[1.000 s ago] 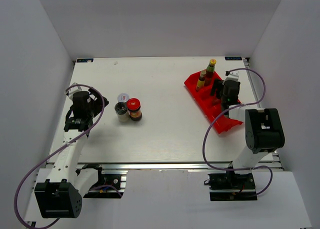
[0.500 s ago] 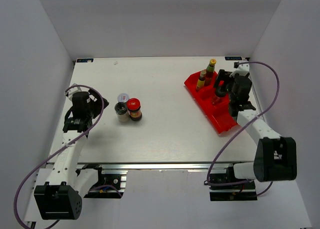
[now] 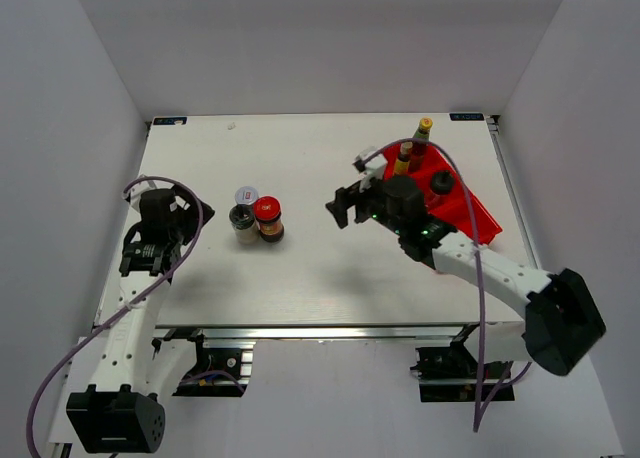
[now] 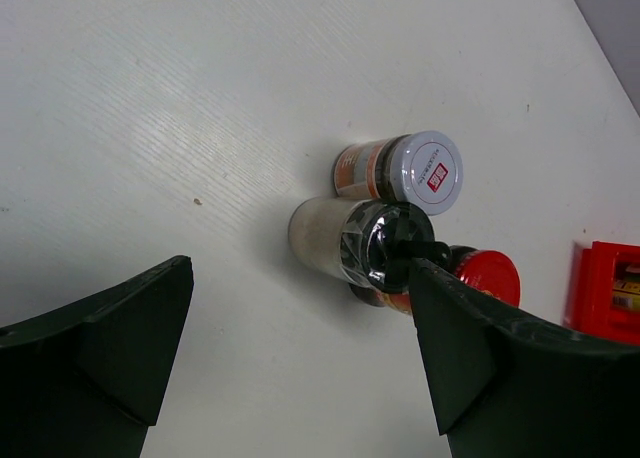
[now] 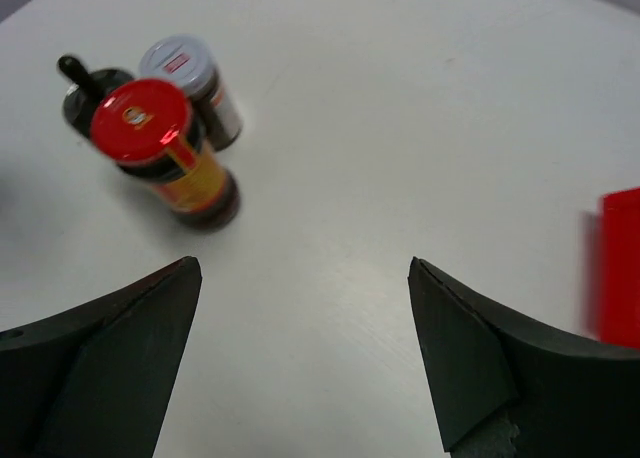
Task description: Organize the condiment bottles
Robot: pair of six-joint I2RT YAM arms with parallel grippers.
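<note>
Toward nine o'clock of the table's middle in the top view, three of the condiment bottles stood bunched: the red-lidded jar (image 3: 267, 214), a black-capped shaker (image 3: 241, 218) at its nine o'clock, and the white-lidded jar (image 3: 246, 195) at its eleven o'clock. They looked to be touching or nearly so. We judged all three light and rigid. The shaker's clear wall looked like smooth glass, so probably slippery and breakable if knocked over. The labelled jars seemed likely to give a little more friction. Since no finger would fit between them, we thought the best hold was across a body just below the lid. We would start with the red-lidded jar, whose three o'clock side was free.

Over at three o'clock, the two slim sauce bottles (image 3: 402, 160) and a second black-capped shaker (image 3: 441, 183) stood upright in the red bin (image 3: 475, 213). The slim pair looked tall and easy to tip.

Between bin and cluster, the right gripper (image 5: 303, 278) hung over bare table (image 3: 320, 268) with fingers spread and nothing held. At the cluster's nine o'clock, well apart, the left gripper (image 4: 302, 278) was likewise spread wide and empty.
</note>
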